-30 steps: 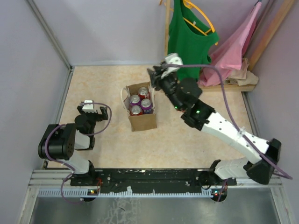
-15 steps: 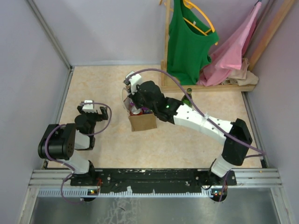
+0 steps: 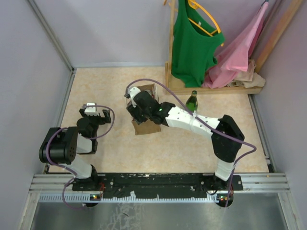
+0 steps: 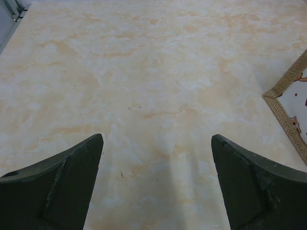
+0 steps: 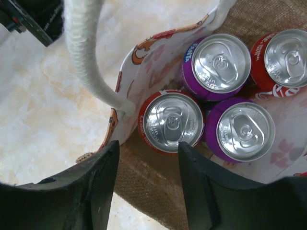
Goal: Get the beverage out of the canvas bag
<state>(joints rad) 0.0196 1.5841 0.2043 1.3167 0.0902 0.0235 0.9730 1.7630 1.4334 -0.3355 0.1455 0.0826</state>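
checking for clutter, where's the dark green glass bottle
Top view: the dark green glass bottle stands right of the tan canvas bag, behind the right arm.

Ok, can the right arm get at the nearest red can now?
Probably yes. The right gripper hangs open just over the bag, the red can is uncovered, and the white handle sits off to one side. The purple cans beside it leave little finger room.
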